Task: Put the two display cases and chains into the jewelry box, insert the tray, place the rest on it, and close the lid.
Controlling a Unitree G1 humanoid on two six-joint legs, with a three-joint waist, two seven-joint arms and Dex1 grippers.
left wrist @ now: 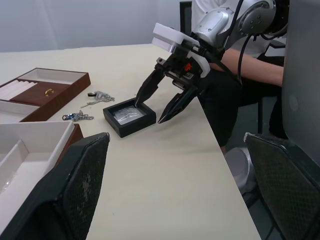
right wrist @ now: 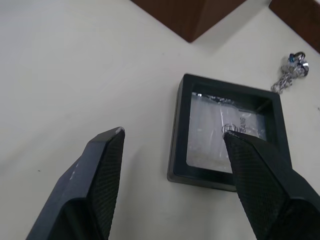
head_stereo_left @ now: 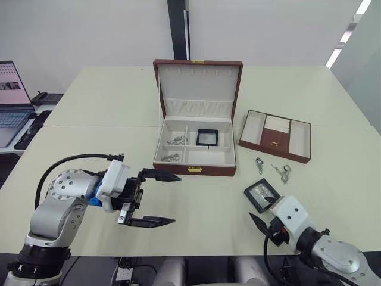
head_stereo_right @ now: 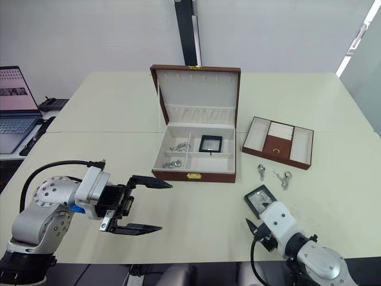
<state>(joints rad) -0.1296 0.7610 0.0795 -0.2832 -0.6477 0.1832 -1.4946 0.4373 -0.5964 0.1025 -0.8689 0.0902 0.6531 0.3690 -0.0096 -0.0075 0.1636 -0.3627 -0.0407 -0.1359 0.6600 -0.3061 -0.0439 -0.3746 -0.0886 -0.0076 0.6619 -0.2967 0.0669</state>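
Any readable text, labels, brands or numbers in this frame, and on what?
None can be read.
Laptop screen: content shows, too small to read.
Jewelry box, tray and display case: no lettering visible.
Left hand and right hand: no markings legible.

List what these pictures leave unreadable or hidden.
- Display case on the table: contents blurred by glare, right wrist view; right gripper covers one corner in the eye views.
- Chains in the jewelry box: too small to count.
- Laptop: cut by the frame edge.
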